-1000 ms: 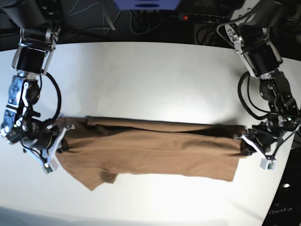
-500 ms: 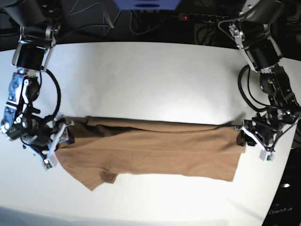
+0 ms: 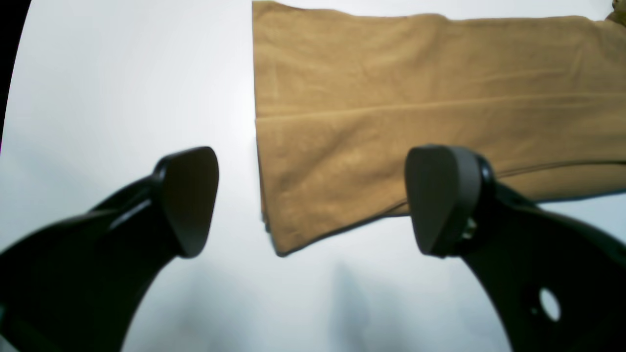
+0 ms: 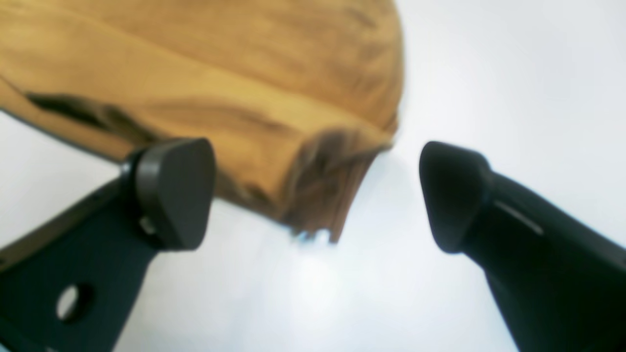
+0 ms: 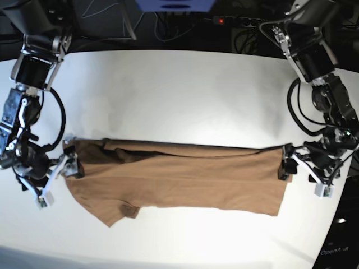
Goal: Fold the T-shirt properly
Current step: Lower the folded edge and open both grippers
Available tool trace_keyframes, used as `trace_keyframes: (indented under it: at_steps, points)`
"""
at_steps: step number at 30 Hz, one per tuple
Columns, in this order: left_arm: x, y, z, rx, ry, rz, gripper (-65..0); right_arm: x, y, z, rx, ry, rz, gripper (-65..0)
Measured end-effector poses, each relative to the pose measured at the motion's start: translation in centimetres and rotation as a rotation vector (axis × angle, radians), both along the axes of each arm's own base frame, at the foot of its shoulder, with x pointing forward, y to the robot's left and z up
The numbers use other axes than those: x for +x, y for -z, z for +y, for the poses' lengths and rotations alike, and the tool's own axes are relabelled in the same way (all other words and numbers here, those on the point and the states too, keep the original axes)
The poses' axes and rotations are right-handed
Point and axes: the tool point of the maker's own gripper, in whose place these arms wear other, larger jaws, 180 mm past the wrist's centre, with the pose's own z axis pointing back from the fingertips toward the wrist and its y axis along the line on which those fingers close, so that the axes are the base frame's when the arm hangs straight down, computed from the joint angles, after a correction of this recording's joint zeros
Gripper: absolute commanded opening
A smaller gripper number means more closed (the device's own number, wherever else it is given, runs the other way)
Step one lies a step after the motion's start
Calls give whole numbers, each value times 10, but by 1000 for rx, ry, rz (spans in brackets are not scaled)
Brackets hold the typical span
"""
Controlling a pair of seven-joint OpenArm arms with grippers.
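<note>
The plain tan-brown thin cotton T-shirt (image 5: 179, 179) is laid flat on the white round-edged table (image 5: 179, 89), already folded into a long band. Its long axis is seen to run side to side in the base view, from one arm to the other.

The left gripper (image 5: 301, 166) is placed just beside the hem end of the band, on the base view's right. In the left wrist view its black fingers (image 3: 188, 198) are spread wide apart w/ nothing held between them; the hem corner of the T-shirt (image 3: 391, 122) lies in front of the gap.

The right gripper (image 5: 57, 171) is placed just beside the sleeve end, on the opposite side. Its jaws are also fully apart and nothing is gripped. In the right wrist view the bunched edge of the T-shirt (image 4: 244, 98) is seen blurred, in front of the gap and shifted toward one finger.

Neither arm is clearly nearer: each has its own end. The next fold is judged to be along the long axis, so approx. the near long edge must be carried toward the far one.
</note>
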Motion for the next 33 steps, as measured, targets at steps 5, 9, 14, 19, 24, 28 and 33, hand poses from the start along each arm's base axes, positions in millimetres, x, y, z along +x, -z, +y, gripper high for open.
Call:
trace_keyframes:
  at_steps: [5,9,14,19,24,28,33]
  points:
    - [22,-19,-1,-14,-1,-47,-99,27,-34,4,7,-11,-93,-144]
    - [27,-9,-4,-46,0,-15,-244,48,-30,17,13,-63,-45,-312]
    - [46,-11,-10,-98,5,-14,-306,79,-13,32,40,-110,5,-340]
    - [55,-21,-9,-97,5,-29,-247,92,9,36,55,-112,56,-338]
    - [66,-29,-13,-111,18,-57,-132,108,12,40,59,-120,31,-209]
    - [68,-9,-31,-102,79,-9,-132,115,19,49,71,-138,41,-91]
    - [71,-1,-39,-126,93,-4,-133,121,23,44,130,-106,33,-74]
